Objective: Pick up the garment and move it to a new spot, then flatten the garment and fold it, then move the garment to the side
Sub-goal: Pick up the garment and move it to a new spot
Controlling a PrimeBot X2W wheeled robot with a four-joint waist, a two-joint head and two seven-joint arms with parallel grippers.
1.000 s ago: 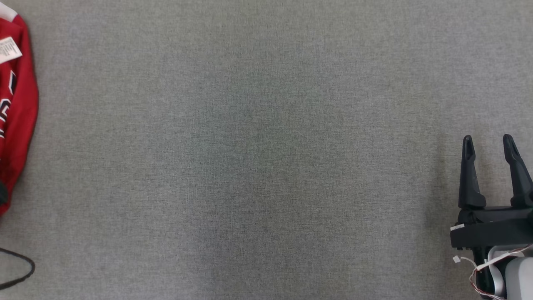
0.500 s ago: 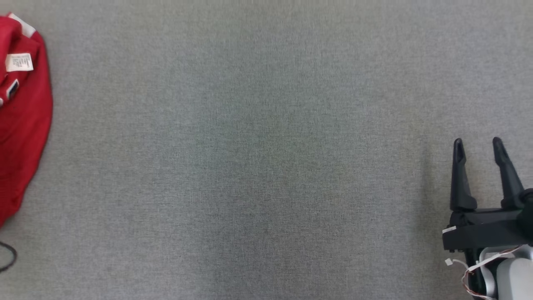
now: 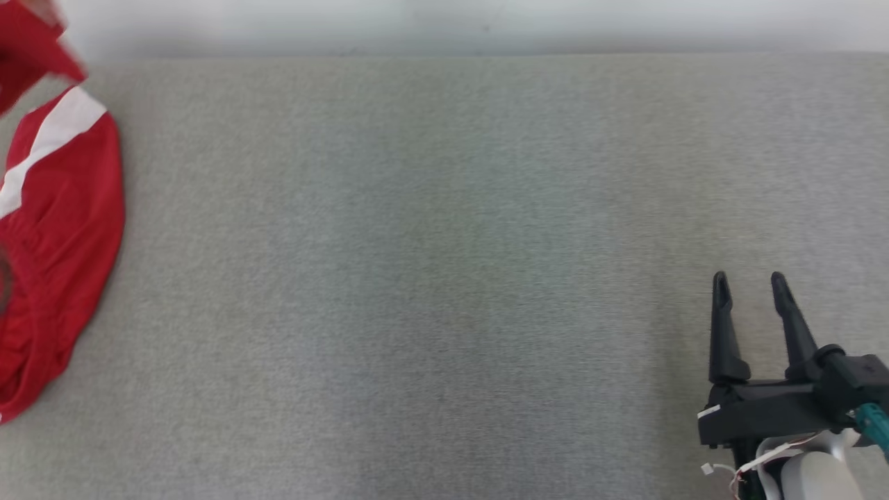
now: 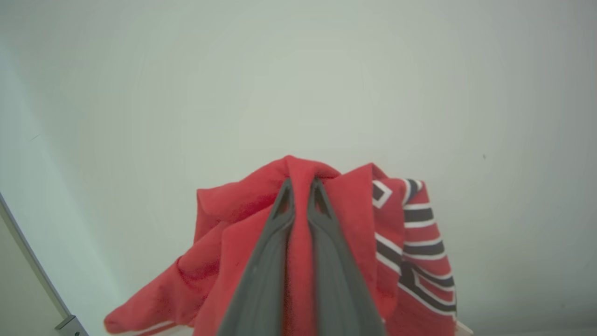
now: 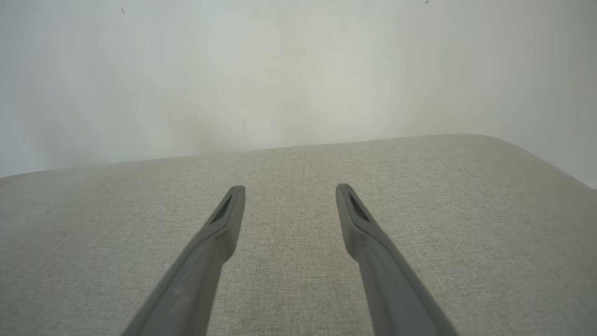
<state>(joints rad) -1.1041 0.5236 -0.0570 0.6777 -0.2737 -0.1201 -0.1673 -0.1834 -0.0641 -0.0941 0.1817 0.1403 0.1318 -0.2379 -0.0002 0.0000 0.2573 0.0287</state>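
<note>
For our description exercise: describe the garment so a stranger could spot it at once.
A grey cloth surface meets a pale wall. At its left edge is the garment, pinched by the left gripper. It alone is red, striped white and black.

Clamped the left gripper (image 4: 301,186) shut on a fold of the red garment (image 4: 345,224), from wide open a second ago. Raised and reshaped it: label out of sight, white band (image 3: 52,142) now showing. Tilted the head camera up, bringing in pale wall (image 3: 444,24).
</note>
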